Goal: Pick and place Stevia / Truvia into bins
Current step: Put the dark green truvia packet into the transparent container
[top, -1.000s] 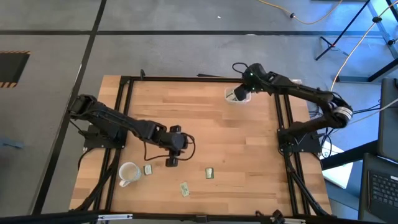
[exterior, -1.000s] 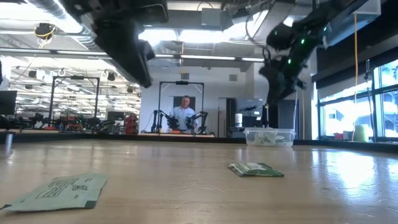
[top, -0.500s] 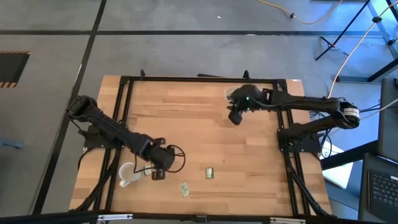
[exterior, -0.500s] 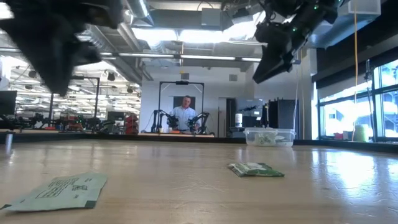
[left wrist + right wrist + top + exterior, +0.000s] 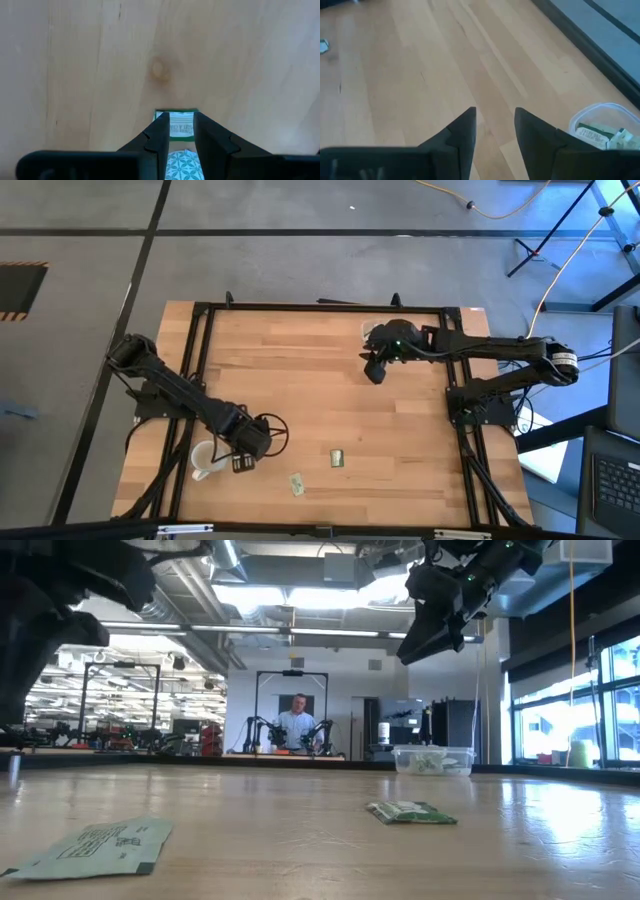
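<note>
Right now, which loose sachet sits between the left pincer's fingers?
The sachet beside the white mug, framed by the left pincer; the other two lie farther right.

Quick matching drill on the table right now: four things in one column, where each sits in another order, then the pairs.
1. left gripper
2. right gripper
3. mug
4. tub

A. far side of the table, sachets inside
B. jaws open, nothing between them
C. near edge, beside the left arm
D. jaws straddling a sachet

Pairs: 1-D, 2-B, 3-C, 4-A
</note>
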